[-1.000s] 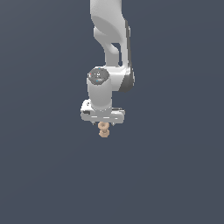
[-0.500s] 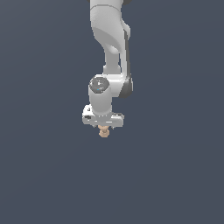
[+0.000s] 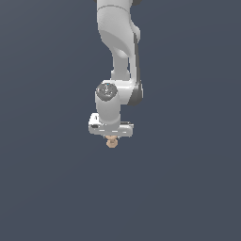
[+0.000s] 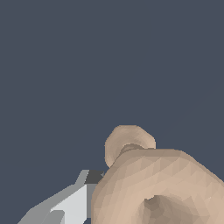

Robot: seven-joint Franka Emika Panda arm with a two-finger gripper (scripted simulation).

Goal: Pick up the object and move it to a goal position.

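The object (image 3: pixel 111 142) is a tiny tan piece of two joined beads. In the exterior view it hangs just under my white gripper (image 3: pixel 111 139), near the middle of the picture. The gripper is shut on it; most of the fingers are hidden behind the hand. In the wrist view the object (image 4: pixel 148 183) fills the near part of the picture, with one grey-white finger (image 4: pixel 72 201) pressed against its side. The other finger is out of view.
The arm (image 3: pixel 120 52) comes down from the top of the exterior view. All around is a plain dark grey-blue background with no other objects, edges or goal marker showing.
The gripper with the object has moved down a little and barely shifted sideways. The object stays gripped.
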